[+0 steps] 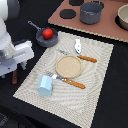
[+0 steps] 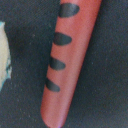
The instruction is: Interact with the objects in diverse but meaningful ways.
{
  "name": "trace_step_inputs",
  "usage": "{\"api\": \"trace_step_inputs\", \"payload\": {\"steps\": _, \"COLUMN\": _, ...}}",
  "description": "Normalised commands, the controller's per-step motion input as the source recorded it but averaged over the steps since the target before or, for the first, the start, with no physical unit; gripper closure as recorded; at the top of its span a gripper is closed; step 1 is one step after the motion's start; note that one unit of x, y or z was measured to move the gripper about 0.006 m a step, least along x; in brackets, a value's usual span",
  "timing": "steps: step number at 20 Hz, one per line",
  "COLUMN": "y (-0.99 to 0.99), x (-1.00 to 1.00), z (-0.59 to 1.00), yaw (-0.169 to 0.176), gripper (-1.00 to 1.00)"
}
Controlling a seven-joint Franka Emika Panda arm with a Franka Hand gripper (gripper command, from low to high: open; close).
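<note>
One tomato (image 1: 47,33), one saucepan (image 1: 46,37), one pot (image 1: 92,12), one cup (image 1: 45,85), one shaker (image 1: 78,47), one sausage (image 2: 67,62). Sausage directly beneath gripper (image 1: 15,70), filling wrist view; four dark marks along it. Jaw spread impossible to tell. Cup just beside gripper, on woven mat (image 1: 100,75). Black tabletop (image 1: 117,100) underneath.

Exterior view high, angled down over the placemat (image 1: 67,62), wrist view close — straight down on the sausage (image 2: 67,60)
</note>
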Motion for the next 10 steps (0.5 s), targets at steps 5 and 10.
{"api": "trace_step_inputs", "payload": {"steps": 5, "y": 0.0, "x": 0.14, "z": -0.16, "yaw": -0.023, "gripper": 1.0}}
{"api": "trace_step_inputs", "payload": {"steps": 10, "y": -0.05, "x": 0.11, "z": -0.12, "yaw": -0.01, "gripper": 1.0}}
